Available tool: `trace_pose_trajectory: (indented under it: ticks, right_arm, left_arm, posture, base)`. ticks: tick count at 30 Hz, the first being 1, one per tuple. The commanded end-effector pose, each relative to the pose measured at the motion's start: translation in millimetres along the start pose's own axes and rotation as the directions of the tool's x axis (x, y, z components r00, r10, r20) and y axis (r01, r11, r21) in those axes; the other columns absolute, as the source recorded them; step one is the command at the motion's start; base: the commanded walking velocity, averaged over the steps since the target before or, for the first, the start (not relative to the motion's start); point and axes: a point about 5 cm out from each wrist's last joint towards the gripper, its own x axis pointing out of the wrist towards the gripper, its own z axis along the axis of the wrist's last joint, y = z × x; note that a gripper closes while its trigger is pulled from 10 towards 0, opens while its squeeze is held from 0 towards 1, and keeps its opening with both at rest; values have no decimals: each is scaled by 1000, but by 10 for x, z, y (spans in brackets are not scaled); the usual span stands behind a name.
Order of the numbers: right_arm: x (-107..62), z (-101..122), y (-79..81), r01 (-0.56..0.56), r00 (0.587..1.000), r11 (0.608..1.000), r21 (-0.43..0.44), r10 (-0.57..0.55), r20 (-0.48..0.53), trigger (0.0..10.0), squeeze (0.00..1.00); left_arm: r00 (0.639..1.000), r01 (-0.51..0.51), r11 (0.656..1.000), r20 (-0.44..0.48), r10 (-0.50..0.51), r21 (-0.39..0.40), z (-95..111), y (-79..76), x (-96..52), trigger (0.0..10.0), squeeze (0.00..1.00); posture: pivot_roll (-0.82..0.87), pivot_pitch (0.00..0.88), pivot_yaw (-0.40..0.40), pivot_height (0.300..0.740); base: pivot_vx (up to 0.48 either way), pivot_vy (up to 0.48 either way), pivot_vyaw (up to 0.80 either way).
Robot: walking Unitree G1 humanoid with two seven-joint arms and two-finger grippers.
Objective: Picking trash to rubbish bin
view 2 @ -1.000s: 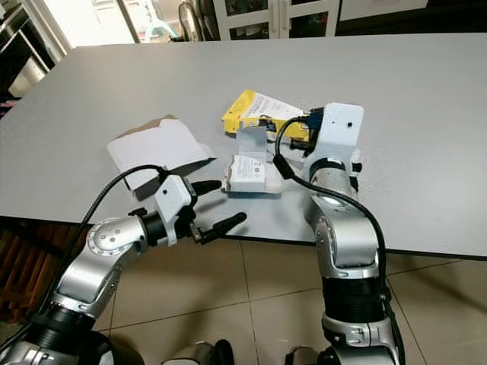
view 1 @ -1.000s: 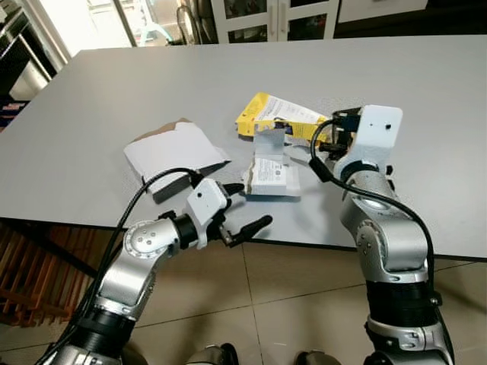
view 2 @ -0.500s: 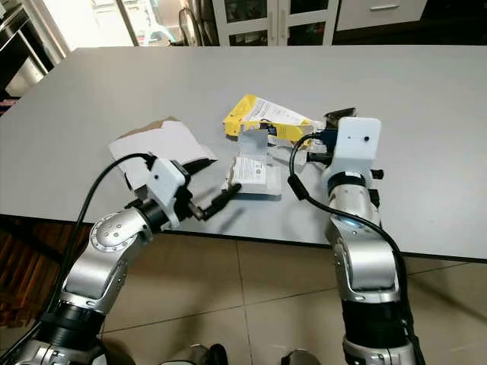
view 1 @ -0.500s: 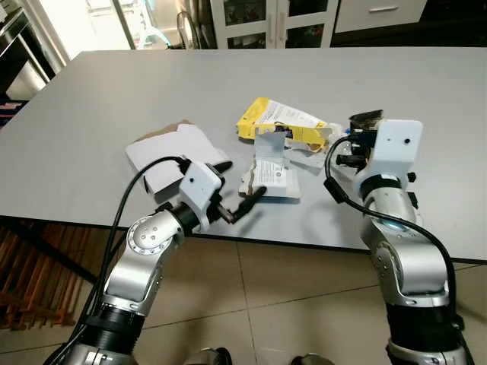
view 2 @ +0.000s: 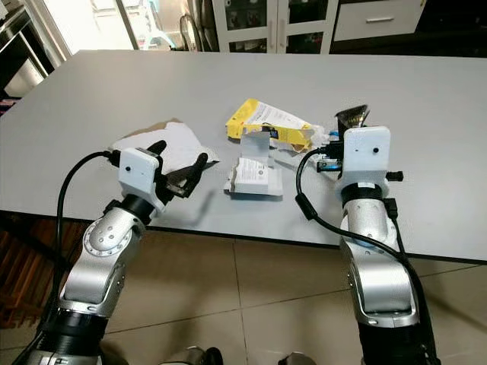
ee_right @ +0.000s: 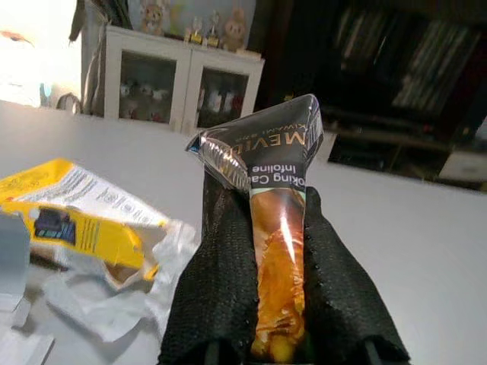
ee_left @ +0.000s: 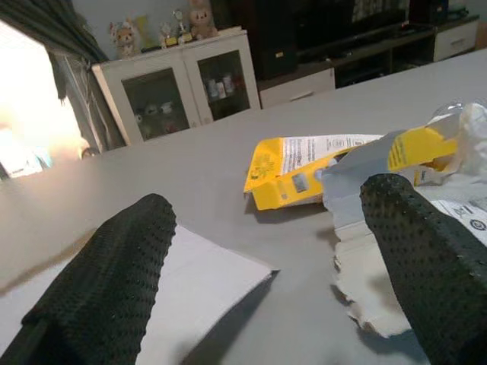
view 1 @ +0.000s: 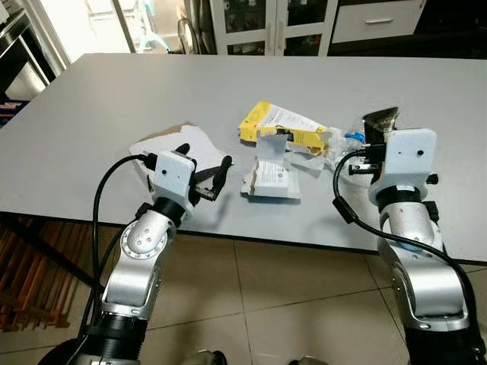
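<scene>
A: Wrapper (ee_right: 278,251): where in the right wrist view?
B: Clamped upright between the right gripper (ee_right: 266,304) fingers.
A: Left wrist view?
B: Left gripper (ee_left: 266,266) spread wide, over white card (ee_left: 198,281), facing the yellow carton (ee_left: 304,179).
A: Head views?
B: Grey table (view 1: 114,99); torn box (view 1: 270,171) between both arms; right gripper lifted just beside the carton.
</scene>
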Motion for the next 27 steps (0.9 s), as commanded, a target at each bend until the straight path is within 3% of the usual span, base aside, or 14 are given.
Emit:
trace_pose_trajectory:
  ticks: [1, 4, 27]
  right_arm:
    - [-30, 69, -22, 5, 999, 1000, 5, -5, 40, 10000, 0]
    - [-48, 48, -39, 16, 999, 1000, 16, -16, 32, 10000, 0]
    - [-116, -61, 47, 13, 1000, 999, 36, -12, -25, 10000, 0]
  left_arm:
    - [999, -46, 999, -14, 46, -19, -5, 46, -30, 10000, 0]
    - [997, -74, 996, -25, 73, -49, -18, 27, -26, 10000, 0]
    - [996, -43, 998, -78, 39, -54, -50, -23, -43, 10000, 0]
  posture:
    - [-76, 92, 62, 740]
    - [-74, 92, 64, 740]
    - [-69, 105, 75, 740]
  base:
    - [0, 0, 0]
    - [0, 0, 0]
    - [-10, 0, 0]
